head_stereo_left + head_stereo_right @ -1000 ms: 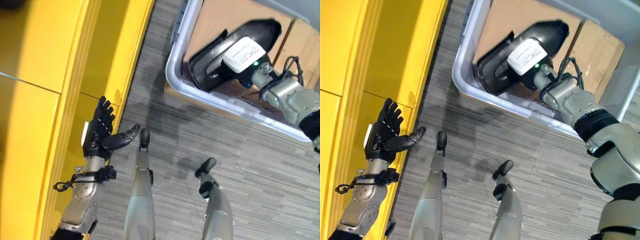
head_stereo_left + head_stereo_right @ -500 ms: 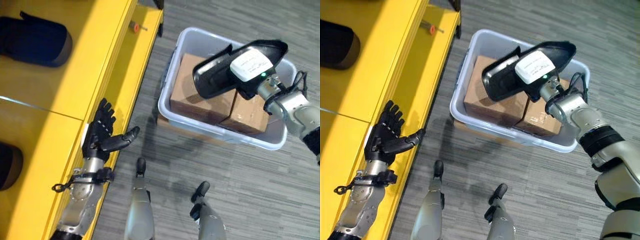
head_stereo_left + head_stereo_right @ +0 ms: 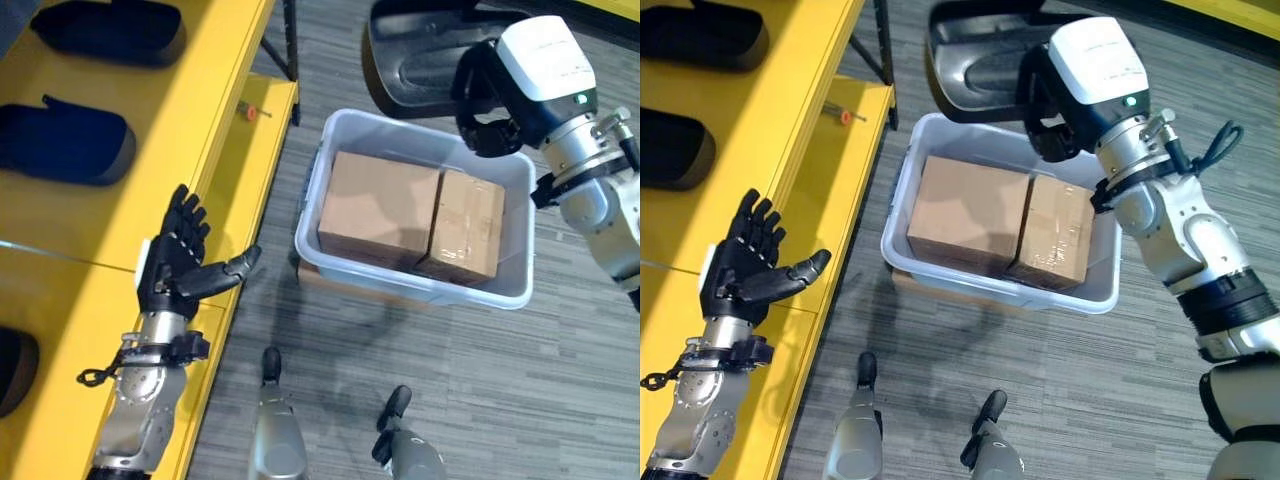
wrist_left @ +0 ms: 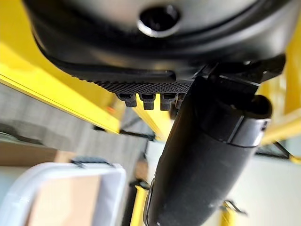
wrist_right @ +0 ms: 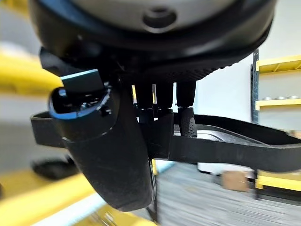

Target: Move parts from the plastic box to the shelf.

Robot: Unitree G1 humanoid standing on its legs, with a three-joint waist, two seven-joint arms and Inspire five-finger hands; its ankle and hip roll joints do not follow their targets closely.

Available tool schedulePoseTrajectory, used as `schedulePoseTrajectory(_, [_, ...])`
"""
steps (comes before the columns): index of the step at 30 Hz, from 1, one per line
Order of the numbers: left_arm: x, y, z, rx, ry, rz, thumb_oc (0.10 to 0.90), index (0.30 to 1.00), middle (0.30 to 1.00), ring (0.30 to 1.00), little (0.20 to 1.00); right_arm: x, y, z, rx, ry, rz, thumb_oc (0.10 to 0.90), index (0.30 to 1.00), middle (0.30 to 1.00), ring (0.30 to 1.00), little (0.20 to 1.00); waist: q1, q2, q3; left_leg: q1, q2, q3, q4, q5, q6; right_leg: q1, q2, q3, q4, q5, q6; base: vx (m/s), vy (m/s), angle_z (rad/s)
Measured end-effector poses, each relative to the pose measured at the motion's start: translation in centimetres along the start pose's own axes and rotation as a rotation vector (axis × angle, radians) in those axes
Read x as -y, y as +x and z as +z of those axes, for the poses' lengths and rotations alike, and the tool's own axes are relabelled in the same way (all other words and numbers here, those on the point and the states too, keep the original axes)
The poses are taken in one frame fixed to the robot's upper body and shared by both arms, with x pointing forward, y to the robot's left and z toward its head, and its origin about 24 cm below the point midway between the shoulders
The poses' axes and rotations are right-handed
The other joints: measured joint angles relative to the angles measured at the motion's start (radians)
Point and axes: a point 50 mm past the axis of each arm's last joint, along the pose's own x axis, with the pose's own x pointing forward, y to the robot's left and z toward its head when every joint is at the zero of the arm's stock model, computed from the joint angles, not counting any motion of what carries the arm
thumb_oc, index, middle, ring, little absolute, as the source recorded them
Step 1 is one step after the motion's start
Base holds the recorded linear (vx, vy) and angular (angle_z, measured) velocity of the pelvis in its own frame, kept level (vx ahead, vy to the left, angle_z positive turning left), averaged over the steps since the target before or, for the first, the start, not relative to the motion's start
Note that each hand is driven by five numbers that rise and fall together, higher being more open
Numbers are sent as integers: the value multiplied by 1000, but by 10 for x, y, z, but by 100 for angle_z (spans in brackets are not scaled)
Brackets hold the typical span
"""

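Up out of the plastic box (image 3: 415, 285) comes the black part (image 3: 975, 60), right hand (image 3: 1055, 105) clamped on; left hand (image 3: 175, 270) open — swing it level toward the shelf (image 3: 130, 215).

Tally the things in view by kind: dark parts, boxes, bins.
Dark parts on the yellow shelf: 3
Dark part held in the right hand: 1
Cardboard boxes: 2
Plastic box: 1
Total: 7

Yellow metal shelf (image 3: 90, 250) bearing dark moulded parts (image 3: 65, 140) along its upper boards. Grey carpeted floor (image 3: 500, 380) carrying a translucent plastic box (image 3: 420, 290) beside the shelf's edge.
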Motion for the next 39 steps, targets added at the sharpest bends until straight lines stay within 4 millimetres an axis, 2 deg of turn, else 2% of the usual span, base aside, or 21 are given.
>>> schedulePoseTrajectory(2, [0, 2, 4, 15, 68, -17, 900, 1000, 1000, 1000, 1000, -4, -1, 7, 23, 60, 13, 400, 300, 300, 300, 300, -12, 2, -22, -5, 0, -1, -1, -3, 0, -3, 0, 5, -1, 0, 0, 23, 19, -8])
schedulePoseTrajectory(3, [1, 3, 9, 40, 193, -42, 900, 1000, 1000, 1000, 1000, -14, -8, 14, 40, 163, 60, 400, 300, 300, 300, 300, -36, 2, -66, 2, 2, 10, -1, -7, -3, -6, 2, 14, -2, -1, -1, 23, 16, -15])
schedulePoseTrajectory(9, [1, 6, 15, 88, 466, -70, 900, 1000, 1000, 1000, 1000, -48, -26, 25, 28, 431, 195, 400, 300, 300, 300, 300, -71, 0, -171, 61, 16, 53, -19, -14, -19, 15, 15, 50, -18, -2, -2, 5, 16, -23])
schedulePoseTrajectory(12, [4, 9, 18, 136, 620, -69, 900, 1000, 1000, 1000, 1000, -54, -29, 27, 21, 519, 242, 400, 300, 300, 300, 300, -103, -1, -203, 80, 22, 73, -19, -18, -24, 16, 21, 72, -19, -3, -3, 15, 16, -19])
schedulePoseTrajectory(17, [0, 16, 34, 227, 957, -147, 900, 1000, 1000, 1000, 1000, -58, -31, 38, 60, 617, 312, 400, 300, 300, 300, 300, -121, 4, -225, 108, 32, 105, -19, -25, -32, 21, 30, 95, -19, -2, -4, 14, 10, -19])
schedulePoseTrajectory(20, [7, 23, 44, 334, 1089, -183, 900, 1000, 1000, 1000, 1000, -61, -35, 46, 97, 640, 382, 400, 300, 300, 300, 300, -126, 17, -243, 119, 32, 109, -19, -28, -34, 26, 30, 103, -19, -3, -4, 1, 2, -5])
schedulePoseTrajectory(26, [18, 24, 51, 462, 1198, -234, 900, 1000, 1000, 1000, 1000, -72, -44, 49, 84, 695, 437, 400, 300, 300, 300, 300, -132, 32, -272, 119, 32, 110, -19, -29, -35, 26, 29, 104, -19, -3, -3, 0, 0, 0])
schedulePoseTrajectory(36, [24, 26, 53, 515, 1271, -282, 900, 1000, 1000, 1000, 1000, -71, -51, 42, 66, 691, 495, 400, 300, 300, 300, 300, -159, 39, -282, 120, 33, 113, -19, -28, -36, 24, 31, 107, -19, -3, -4, 0, 0, 0])
schedulePoseTrajectory(39, [25, 25, 52, 523, 1292, -292, 900, 1000, 1000, 1000, 1000, -79, -62, 43, 42, 732, 520, 400, 300, 300, 300, 300, -167, 39, -283, 120, 33, 115, -19, -28, -36, 23, 31, 110, -19, -3, -4, 0, 0, 0])
